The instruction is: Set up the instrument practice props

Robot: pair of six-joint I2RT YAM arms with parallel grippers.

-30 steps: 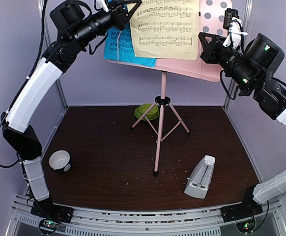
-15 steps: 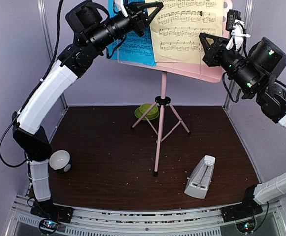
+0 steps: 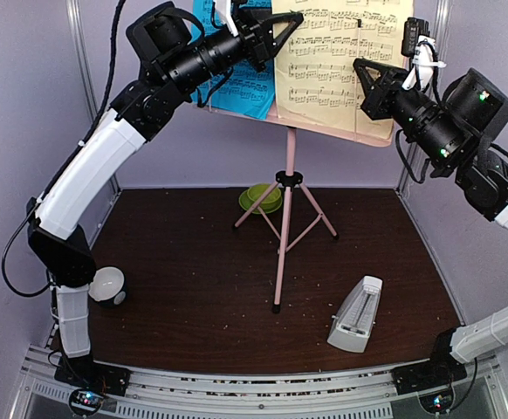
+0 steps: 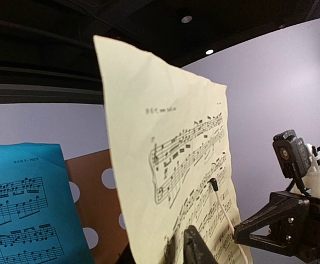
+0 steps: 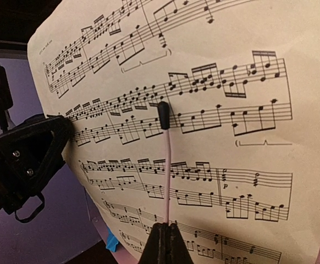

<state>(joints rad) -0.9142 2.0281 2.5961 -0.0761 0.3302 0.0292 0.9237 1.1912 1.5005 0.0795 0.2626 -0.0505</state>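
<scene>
i've swung my left gripper point(image 4: 182, 248) toward 3 o'clock, dragging the pale-yellow sheet point(image 3: 341, 61) across the pink desk point(image 3: 341, 131); it now lies behind the thin pink wire point(image 5: 167, 165) pinched in my right gripper point(image 5: 164, 230).

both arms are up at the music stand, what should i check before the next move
1. left fingers opening on pale-yellow sheet: ok
2. right fingers pinching pink wire that lies across that sheet: ok
3. sheet's bottom edge seated on stand desk: cannot tell
4. blue sheet on the desk: ok
5. tripod standing upright: ok
6. metronome clear of both arms: ok
</scene>
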